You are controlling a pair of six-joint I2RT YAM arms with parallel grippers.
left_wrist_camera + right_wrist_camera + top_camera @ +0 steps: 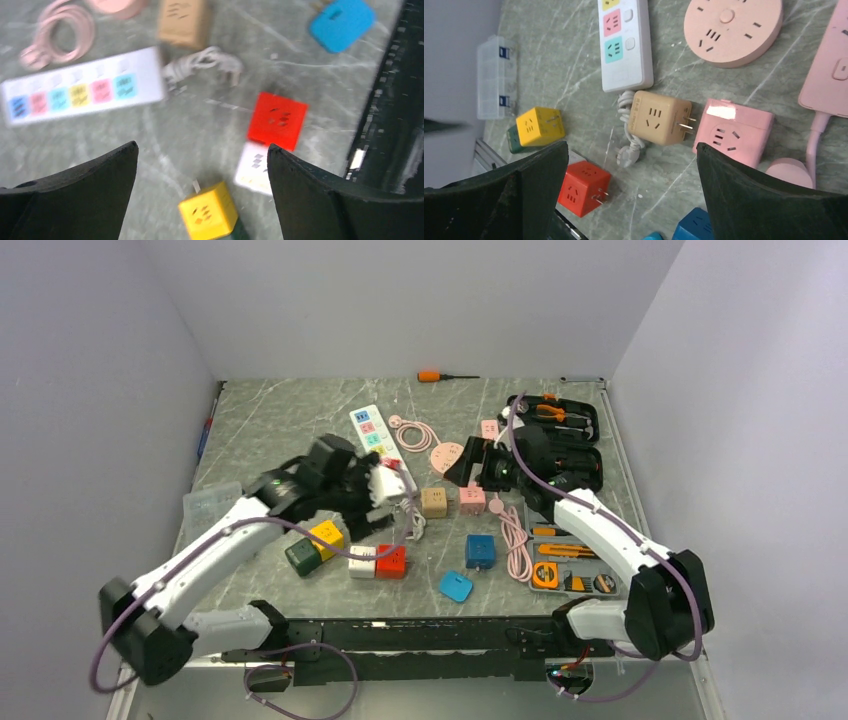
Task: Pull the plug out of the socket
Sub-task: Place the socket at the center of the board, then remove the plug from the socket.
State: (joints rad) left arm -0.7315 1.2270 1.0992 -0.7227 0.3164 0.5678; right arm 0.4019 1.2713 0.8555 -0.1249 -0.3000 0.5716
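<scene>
A tan cube plug (658, 117) lies beside a pink cube socket (734, 131); its bare prongs point at the pink cube and I cannot tell whether they touch it. A yellow cube (207, 210) sits against a dark green one (513, 140), and a red cube (276, 120) lies next to a white one (255, 167). My left gripper (202, 150) hovers open above the yellow, white and red cubes with nothing between its fingers. My right gripper (631, 147) hangs open and empty above the bare tabletop below the tan cube.
A white power strip (372, 430) with its coiled cord and plug (412, 520) lies mid-table. Also there: a blue cube (480, 550), a light blue adapter (456, 586), a round pink socket (446, 455), tool cases (560, 420) at the right, a clear box (210, 505) at the left.
</scene>
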